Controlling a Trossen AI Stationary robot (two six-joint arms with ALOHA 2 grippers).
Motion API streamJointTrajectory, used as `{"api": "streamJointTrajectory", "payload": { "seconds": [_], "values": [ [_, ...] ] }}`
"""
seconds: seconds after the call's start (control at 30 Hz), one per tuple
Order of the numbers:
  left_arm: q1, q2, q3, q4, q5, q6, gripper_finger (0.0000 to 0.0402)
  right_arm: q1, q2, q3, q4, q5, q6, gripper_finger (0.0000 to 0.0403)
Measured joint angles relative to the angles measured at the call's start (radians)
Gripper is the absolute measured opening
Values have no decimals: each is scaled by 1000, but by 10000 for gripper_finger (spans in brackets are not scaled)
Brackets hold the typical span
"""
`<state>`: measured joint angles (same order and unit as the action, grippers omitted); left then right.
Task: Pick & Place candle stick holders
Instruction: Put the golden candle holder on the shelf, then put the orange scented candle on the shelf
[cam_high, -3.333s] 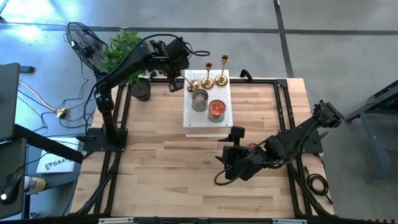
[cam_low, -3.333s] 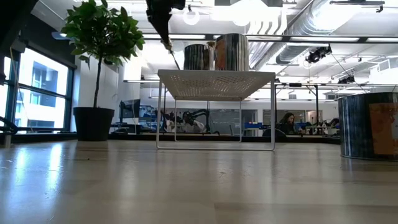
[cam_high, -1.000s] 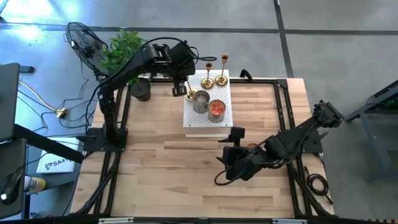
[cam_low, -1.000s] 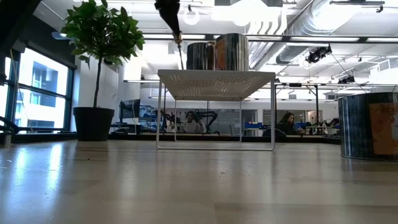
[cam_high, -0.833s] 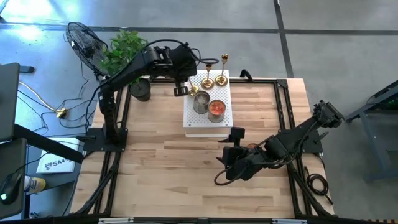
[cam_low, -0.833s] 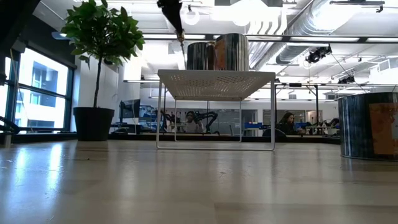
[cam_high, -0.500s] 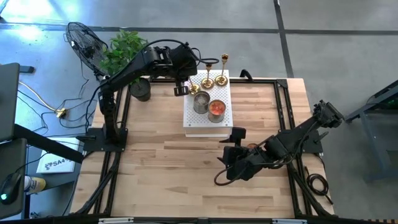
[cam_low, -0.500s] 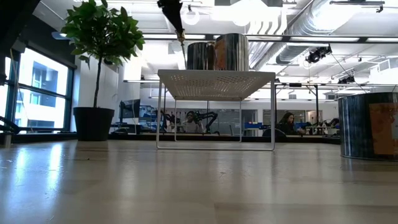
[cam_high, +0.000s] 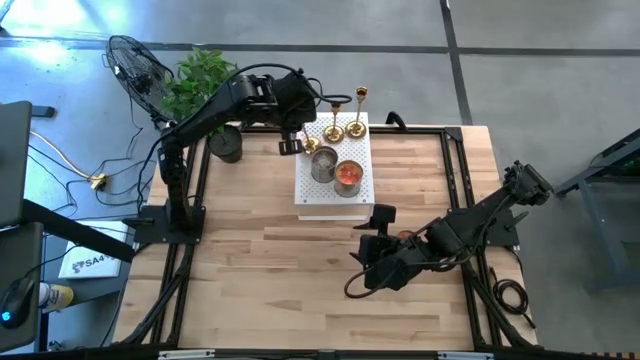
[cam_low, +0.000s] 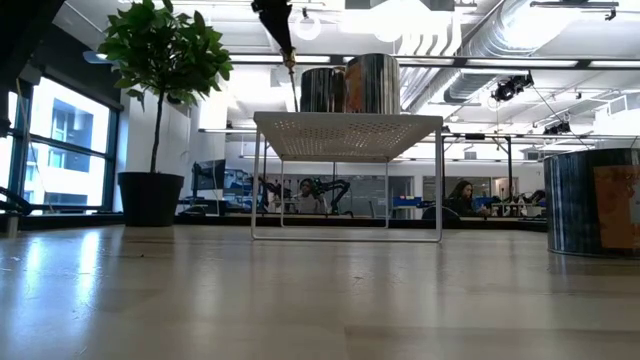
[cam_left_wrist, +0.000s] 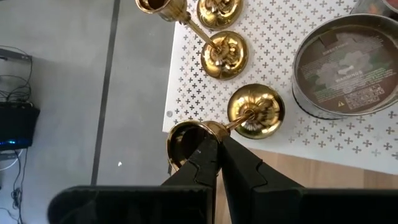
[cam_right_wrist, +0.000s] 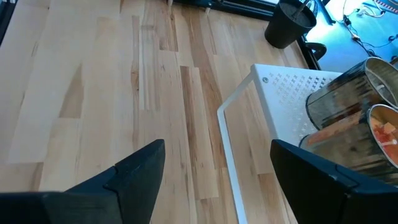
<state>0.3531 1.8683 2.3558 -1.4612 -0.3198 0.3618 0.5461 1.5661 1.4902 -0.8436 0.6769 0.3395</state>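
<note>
- Pinching the slim stem of the nearest candle stick holder (cam_left_wrist: 252, 112), just under its cup, the left gripper (cam_left_wrist: 214, 140) is pressed shut at the white rack's (cam_high: 305, 190) eleven o'clock corner.
- Its long axis is seen upright, so letting go seems next.
- Two more candle stick holders (cam_high: 344, 128) are left at twelve o'clock.
- The right gripper (cam_right_wrist: 211, 162) is parked spread over the desk (cam_high: 270, 270).

Very little here can actually be read. A white sheet (cam_high: 88, 262) lies on the floor beside the table's left side, and it carries dark lettering that begins "SA" (the rest is too small to make out). In the left wrist view, the lid of the round tin (cam_left_wrist: 346, 65) on the white perforated stand (cam_left_wrist: 287, 134) bears a printed label with a pale picture, lines of fine print and a small warning triangle, none of it legible. The second tin (cam_right_wrist: 383, 133) has an orange label, also unreadable.
</note>
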Motion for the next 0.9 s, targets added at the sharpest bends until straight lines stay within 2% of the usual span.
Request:
{"api": "streamJointTrajectory", "payload": {
  "seconds": [0.23,0.43,0.9],
  "values": [
    [0,0,0,5,14,0,32,0,0,0,0,0,0,287],
    [0,0,0,19,-12,-4,59,0,0,0,0,0,0,287],
    [0,0,0,1,-28,-61,76,0,0,0,1,-7,1,287]
  ]
}}
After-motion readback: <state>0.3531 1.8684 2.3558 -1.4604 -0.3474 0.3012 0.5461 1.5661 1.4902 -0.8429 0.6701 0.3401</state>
